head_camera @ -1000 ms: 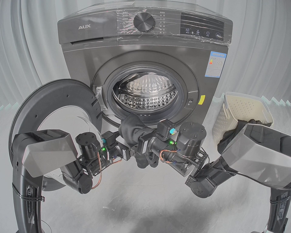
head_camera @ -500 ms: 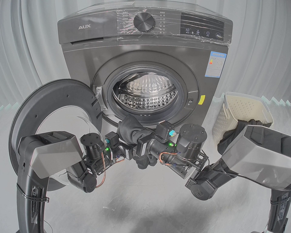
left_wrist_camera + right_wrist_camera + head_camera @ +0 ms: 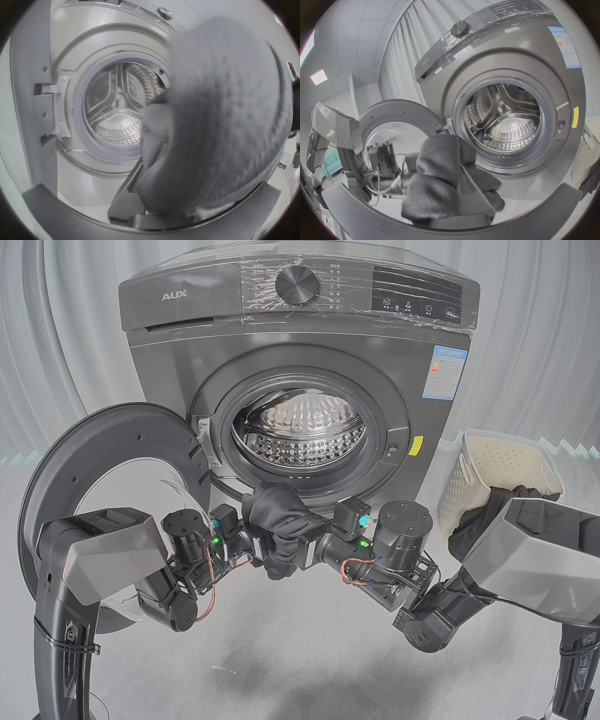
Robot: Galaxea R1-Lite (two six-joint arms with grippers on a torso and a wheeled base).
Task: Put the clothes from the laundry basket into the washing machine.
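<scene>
- Grips a dark garment (image 3: 281, 515) in the right claw (image 3: 456, 203), closed down on a thick bunch of cloth, with one finger bare and the other buried in the folds.
- Grips with the left claw (image 3: 265, 552) too: closed on the same bundle from the other side and partly smothered by it.
- Hangs just in front of the washing machine (image 3: 187, 365), below the lip of the round opening and not yet inside, with a loose end dangling under the claws.
- Step in hand, by the look of it: handing the bundle over from the right claw to the left.
- Raise after the handover, enough to carry the dangling end over the rubber seal (image 3: 503, 156); then push forward, well past the lip, before letting go.
- Let the right claw open and draw away while the left keeps hold, to avoid stretching or dropping the cloth.
- Steer clear of the open door (image 3: 112, 440), swung out beside the left arm.
- Release deep inside, then draw straight back with the claw wide, to avoid dragging a fold out again.
- Probably early in the job: bare drum, and more dark clothes (image 3: 475, 521) waiting in the basket (image 3: 506, 459) on the floor to the right of the machine.
</scene>
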